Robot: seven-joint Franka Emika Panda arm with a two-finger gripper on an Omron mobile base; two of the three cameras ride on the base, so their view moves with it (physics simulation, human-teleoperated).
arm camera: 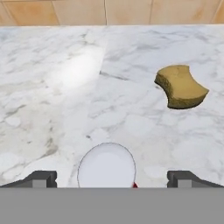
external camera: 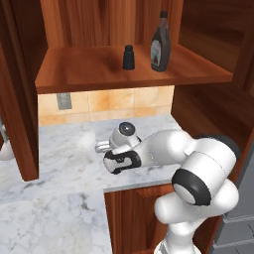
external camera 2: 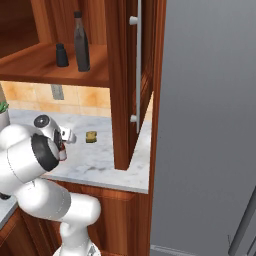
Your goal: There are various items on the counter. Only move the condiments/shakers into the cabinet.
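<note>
Bent low over the marble tabletop point(external camera: 59, 163), the white arm folded at the elbow, forearm running level toward the tiled wall. End effector point(arm camera: 112, 178) pointed down at the slab, fingertips point(arm camera: 40, 178) spread wide on either side of a white cap. That cap belongs to the small red bottle point(arm camera: 107, 166), seen from above in the hand view: round white top between the tips, a sliver of red at its lower right edge, nothing pinching it. Partly hidden by the wrist in the right base view, only a red patch point(external camera 2: 62, 155) showing beside the dark joint.

Beyond the bottle, off toward the wall, the yellow-brown spongy lump point(arm camera: 180, 86) lying flat on the marble, well apart from the bottle; shown too in the right base view point(external camera 2: 91, 136), hidden behind the arm in the left base view.

Farther and above the bottle, the reddish-brown cabinet point(external camera: 89, 74), door swung open. On its shelf board, the small black shaker point(external camera: 129, 57) upright, and just beside it the tall dark brown sauce bottle point(external camera: 160, 43), also upright.
</note>
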